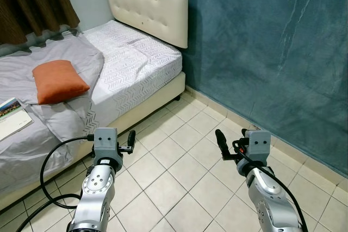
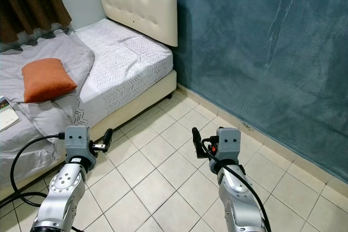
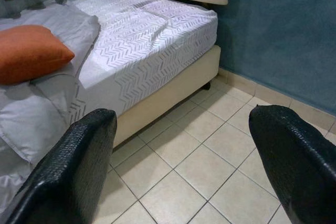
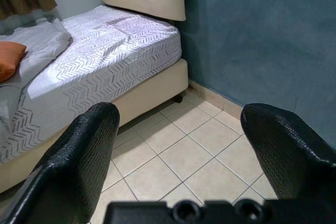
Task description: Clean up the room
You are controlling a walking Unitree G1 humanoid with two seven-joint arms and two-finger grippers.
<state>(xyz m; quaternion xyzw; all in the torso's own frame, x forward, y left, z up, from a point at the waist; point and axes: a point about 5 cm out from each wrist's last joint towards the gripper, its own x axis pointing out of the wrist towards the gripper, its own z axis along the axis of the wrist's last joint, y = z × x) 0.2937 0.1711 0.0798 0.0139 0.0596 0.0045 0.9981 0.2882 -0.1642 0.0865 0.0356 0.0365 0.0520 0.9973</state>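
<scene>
My left gripper & right gripper hang released, nothing held. Orange pillow on bed: soft, light (I'd pinch a corner).

Spread pincer — bed beyond

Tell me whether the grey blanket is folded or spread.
Spread, untidily: the grey blanket lies rumpled across the bed, an orange pillow on it.
</scene>
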